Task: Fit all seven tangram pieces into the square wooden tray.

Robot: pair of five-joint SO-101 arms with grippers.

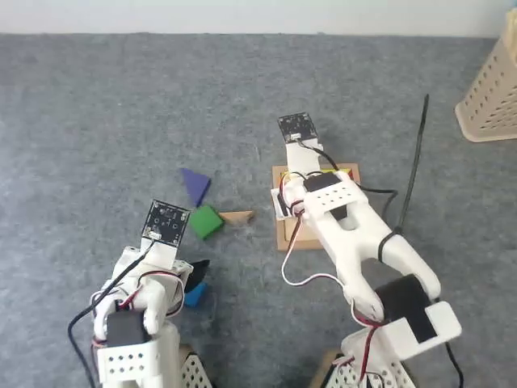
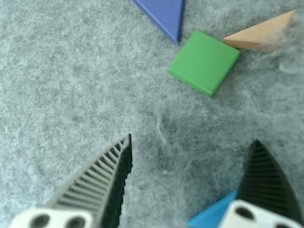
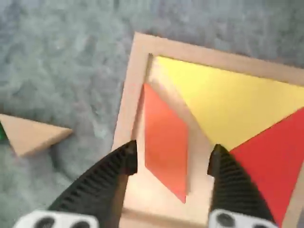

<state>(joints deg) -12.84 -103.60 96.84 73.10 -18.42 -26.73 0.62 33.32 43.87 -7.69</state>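
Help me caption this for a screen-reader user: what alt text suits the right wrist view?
The open right gripper hangs over an orange parallelogram in a wooden tray, beside a yellow triangle and a red triangle already in the tray. A plain wooden triangle lies outside the tray on the grey carpet.

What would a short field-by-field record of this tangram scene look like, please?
wooden tray: holds yellow triangle, orange parallelogram, red triangle
loose on carpet: green square, purple triangle, wooden triangle, blue piece
left claw: open, blue piece beside one finger
right claw: open, over the orange parallelogram
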